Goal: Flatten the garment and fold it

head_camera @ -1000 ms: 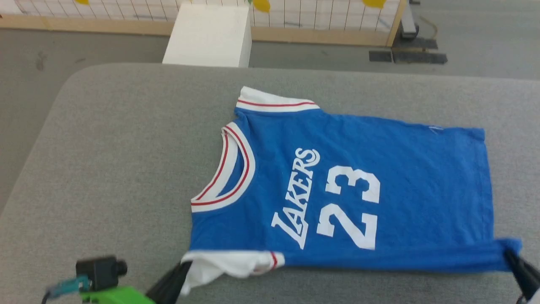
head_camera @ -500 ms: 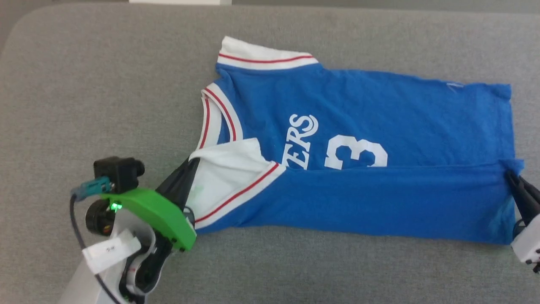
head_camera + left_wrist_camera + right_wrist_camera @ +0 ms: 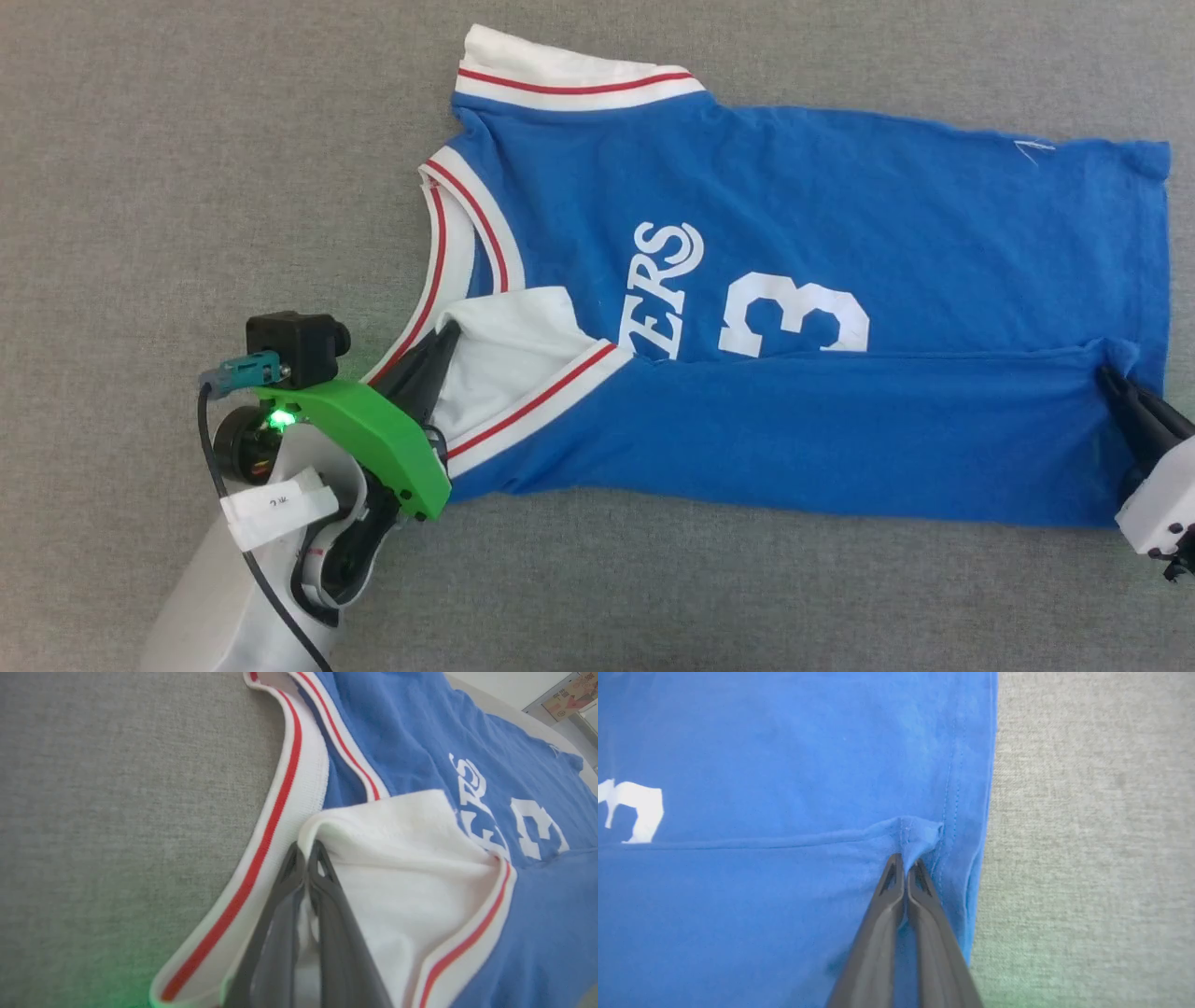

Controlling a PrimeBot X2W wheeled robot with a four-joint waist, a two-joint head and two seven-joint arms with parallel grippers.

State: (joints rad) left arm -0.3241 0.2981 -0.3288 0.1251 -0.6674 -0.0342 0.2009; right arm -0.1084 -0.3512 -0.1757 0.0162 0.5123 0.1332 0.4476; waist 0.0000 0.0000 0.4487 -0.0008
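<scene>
- Head view: a royal-blue garment (image 3: 840, 215) lies spread on a grey table (image 3: 187, 140), with its neckline (image 3: 439, 252) toward the left of the view and its hem (image 3: 1158, 261) toward the right.
- The long edge nearest the camera is folded up over the front. Of the white lettering (image 3: 665, 289) only "ERS" shows, and of the number only a 3 (image 3: 794, 317).
- A white sleeve (image 3: 509, 355) with a red stripe lies turned onto the chest beside the neckline.
- The left gripper (image 3: 450, 332), on a green housing (image 3: 364, 439), reaches in from the lower left. Its dark fingers (image 3: 425, 369) are pressed together on the sleeve's edge.
- The right gripper (image 3: 1109, 375) comes in at the right edge. Its fingers (image 3: 1144, 415) are clamped on the corner of the folded edge at the hem.
- Left wrist view: the left gripper's (image 3: 306, 851) two fingers (image 3: 336, 914) are closed with white sleeve (image 3: 411, 858) cloth pinched between the tips. The striped neckline (image 3: 289, 788) curves just beside them, touching the table (image 3: 117, 788).
- Right wrist view: the right gripper's (image 3: 905, 861) fingers (image 3: 882, 914) meet at the tips and pinch a small bunched fold of blue garment (image 3: 784, 756) cloth just inside the stitched hem (image 3: 957, 788). Bare table (image 3: 1087, 812) lies to the right of the view.
</scene>
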